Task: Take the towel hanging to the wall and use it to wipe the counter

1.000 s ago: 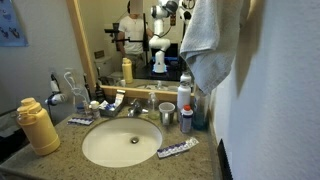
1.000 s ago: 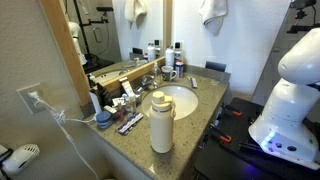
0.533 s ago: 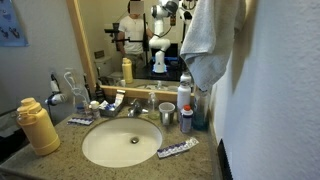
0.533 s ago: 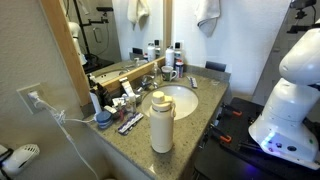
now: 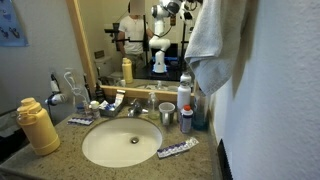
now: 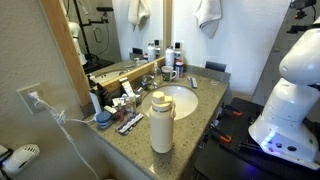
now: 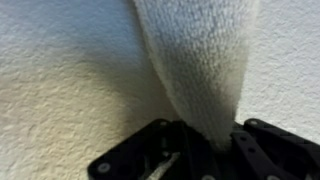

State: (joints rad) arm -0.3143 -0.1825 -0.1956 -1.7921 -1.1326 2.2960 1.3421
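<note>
The pale grey-white terry towel hangs in front of the rough white wall and narrows down into my gripper. The black jaws stand close on either side of the cloth, shut on its lower end. The towel shows high by the wall in both exterior views; the gripper itself is not seen there. The speckled granite counter with its oval white sink lies below.
A yellow bottle stands on the counter. Bottles and cups crowd behind the sink, a tube lies by the basin. A wood-framed mirror backs the counter. The robot base stands beside it.
The towel has shifted slightly and come down a little against the wall, its folds hanging differently. Nothing on the counter has moved.
</note>
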